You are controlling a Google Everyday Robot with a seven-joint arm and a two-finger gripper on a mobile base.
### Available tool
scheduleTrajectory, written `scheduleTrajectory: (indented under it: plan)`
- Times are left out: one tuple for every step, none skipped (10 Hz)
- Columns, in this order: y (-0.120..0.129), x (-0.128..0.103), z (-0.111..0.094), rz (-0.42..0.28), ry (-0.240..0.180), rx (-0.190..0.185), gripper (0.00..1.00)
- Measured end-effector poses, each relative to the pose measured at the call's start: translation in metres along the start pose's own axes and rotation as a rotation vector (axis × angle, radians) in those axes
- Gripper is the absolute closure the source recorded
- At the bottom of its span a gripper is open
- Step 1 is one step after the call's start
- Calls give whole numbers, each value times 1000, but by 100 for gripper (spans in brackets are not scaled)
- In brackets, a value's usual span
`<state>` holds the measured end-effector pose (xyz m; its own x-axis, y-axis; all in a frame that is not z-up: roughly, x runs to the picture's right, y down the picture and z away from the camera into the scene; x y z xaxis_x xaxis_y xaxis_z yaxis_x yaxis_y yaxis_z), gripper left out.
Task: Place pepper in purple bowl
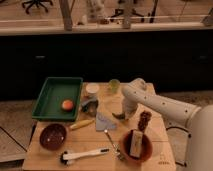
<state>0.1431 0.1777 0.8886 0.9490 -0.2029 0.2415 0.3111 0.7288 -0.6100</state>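
Pepper (119,115) lies half hidden under the gripper (121,114), whose grasp I cannot tell; purple bowl (53,136) sits well apart.

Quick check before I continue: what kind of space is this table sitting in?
Probably an office or lab floor used as a test area, not a home kitchen. A glass partition runs behind the wooden table, with an office chair's wheeled base beyond. The end effector hangs low over the table's middle.
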Motion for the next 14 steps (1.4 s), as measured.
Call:
scheduleTrajectory:
  plan:
    - [1,1,0,2,0,-3,100]
    - [2,1,-1,1,2,-3,100]
    - [6,-4,-6,-16,11,-2,100]
    - [7,-12,-15,-37,16,11,100]
    - [8,-22,-27,-65,23,21,100]
    - [7,-43,-49,-115,27,37,100]
    - [8,-54,-63,-147,31,42,100]
    - [9,-72,-78,-205,29,43,100]
    - [7,-84,-86,-247,19,44,100]
    - [3,-98,-97,-307,-5,42,100]
    - [1,-106,-105,-349,-23,38,100]
    - [-6,-121,-115,-399,-44,40,100]
    - [-12,-137,-122,-444,-60,37,100]
    - [-16,-148,-129,-479,-71,35,100]
